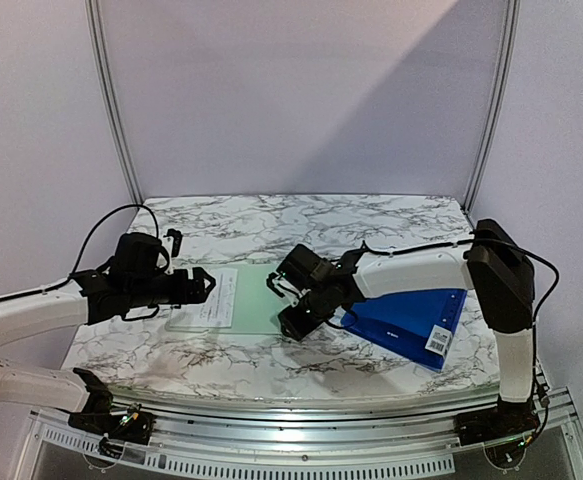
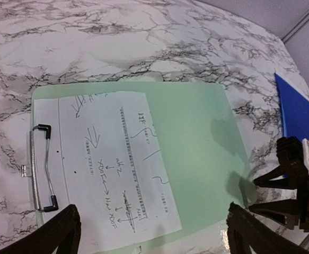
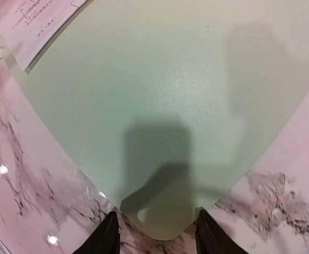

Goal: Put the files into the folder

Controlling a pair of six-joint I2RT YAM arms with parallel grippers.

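The blue folder (image 1: 411, 320) lies closed at the right with its barcode sticker (image 1: 438, 339) near the front corner; its edge shows in the left wrist view (image 2: 297, 116). A printed paper slip (image 2: 112, 159) lies on a pale green plastic sheet (image 2: 196, 132) that has a wire clip (image 2: 40, 169) at its left edge. My left gripper (image 2: 154, 233) is open above the slip's near edge. My right gripper (image 3: 157, 235) is half open, its fingertips on either side of the green sheet's corner (image 3: 170, 227). No other large plain sheet shows.
The marble table (image 1: 271, 215) has walls behind and a metal rail along its front edge (image 1: 301, 440). My right arm (image 1: 421, 270) reaches over the blue folder. The two grippers are close together over the green sheet (image 1: 256, 300).
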